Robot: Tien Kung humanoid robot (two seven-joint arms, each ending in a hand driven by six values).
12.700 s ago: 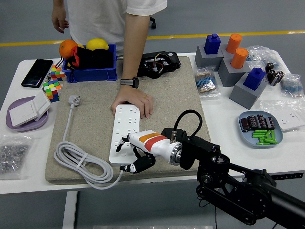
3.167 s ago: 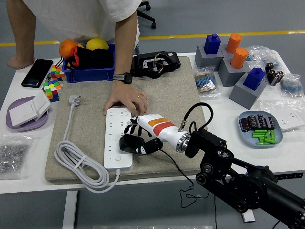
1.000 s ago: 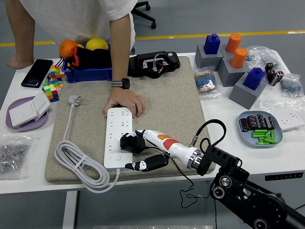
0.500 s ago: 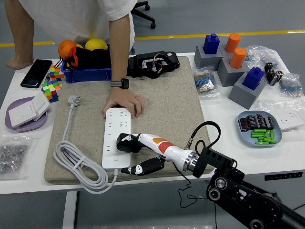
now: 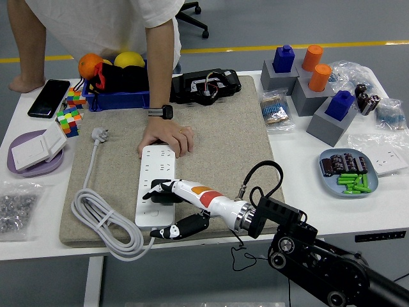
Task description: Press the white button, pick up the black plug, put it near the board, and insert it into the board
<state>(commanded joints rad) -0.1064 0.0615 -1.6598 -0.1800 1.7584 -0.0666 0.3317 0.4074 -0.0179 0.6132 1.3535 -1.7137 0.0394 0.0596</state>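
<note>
Here no print is readable on the board under the right hand.

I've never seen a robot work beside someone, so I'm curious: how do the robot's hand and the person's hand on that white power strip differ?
The robot's right hand is white and black with an orange stripe; the person's hand is bare, with a black watch at the wrist. The robot's reaches in from the near side, the person's from the far end. Only the person's rests on the power strip.

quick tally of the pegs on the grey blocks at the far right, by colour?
Blue pegs: 2
Orange pegs: 2
Total: 4, each standing upright on a grey block.
</note>
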